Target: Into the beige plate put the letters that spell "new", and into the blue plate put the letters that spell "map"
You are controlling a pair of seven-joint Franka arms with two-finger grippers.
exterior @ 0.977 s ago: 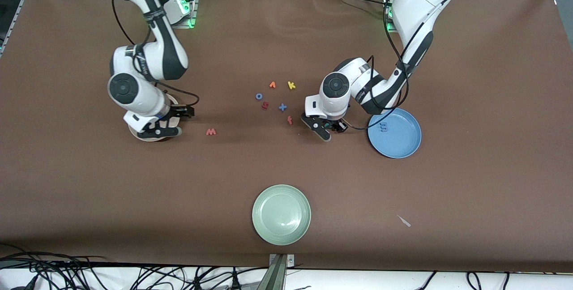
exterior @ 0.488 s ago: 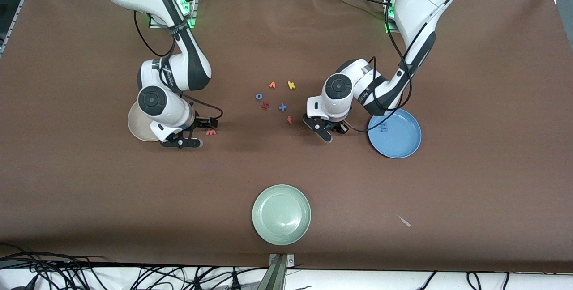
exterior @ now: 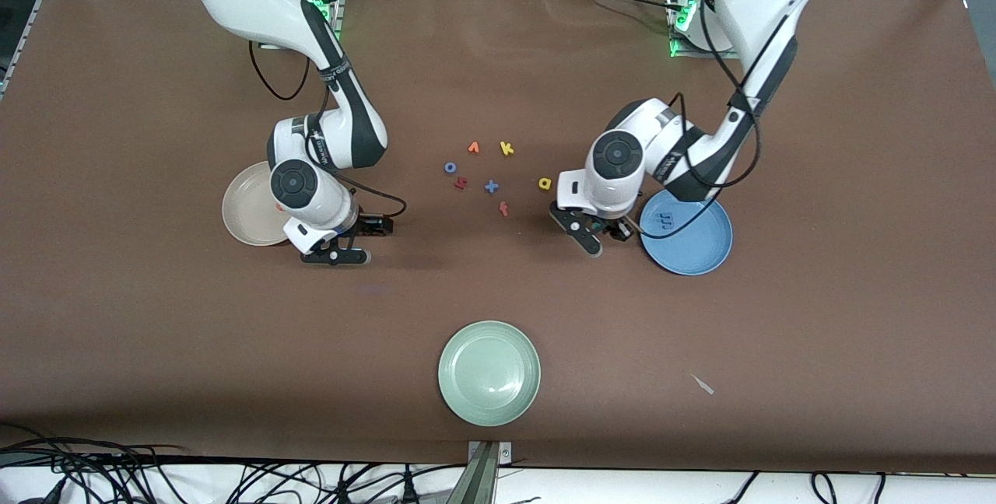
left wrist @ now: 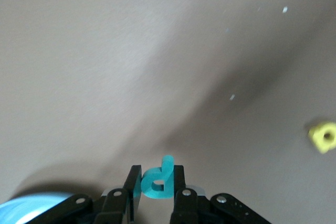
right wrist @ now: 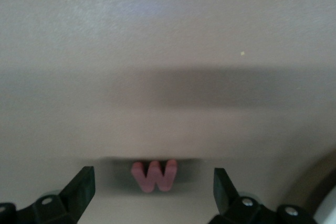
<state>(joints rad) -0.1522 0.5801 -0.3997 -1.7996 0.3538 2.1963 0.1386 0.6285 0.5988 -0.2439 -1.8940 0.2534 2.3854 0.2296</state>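
My left gripper [exterior: 603, 238] hangs just beside the blue plate [exterior: 700, 251], shut on the teal "p" [left wrist: 157, 181], which stands upright between its fingers. A blue "m" [exterior: 666, 218] lies in that plate. The yellow "a" [exterior: 545, 183] lies on the table near it and also shows in the left wrist view [left wrist: 323, 137]. My right gripper [exterior: 356, 243] is low beside the beige plate [exterior: 241, 216], open, its fingers astride the pinkish "w" [right wrist: 154, 176] without touching it. The "w" is hidden in the front view.
A loose cluster lies mid-table: an orange letter [exterior: 473, 148], yellow "k" [exterior: 506, 148], a blue ring [exterior: 450, 167], a red letter [exterior: 461, 183], blue "x" [exterior: 491, 187], red "f" [exterior: 504, 209]. A pale green plate [exterior: 489, 372] sits near the front edge.
The left gripper has shut on the teal "p" and shifted toward the blue plate, uncovering the yellow "a". The right arm has swung off the beige plate to over the "w".
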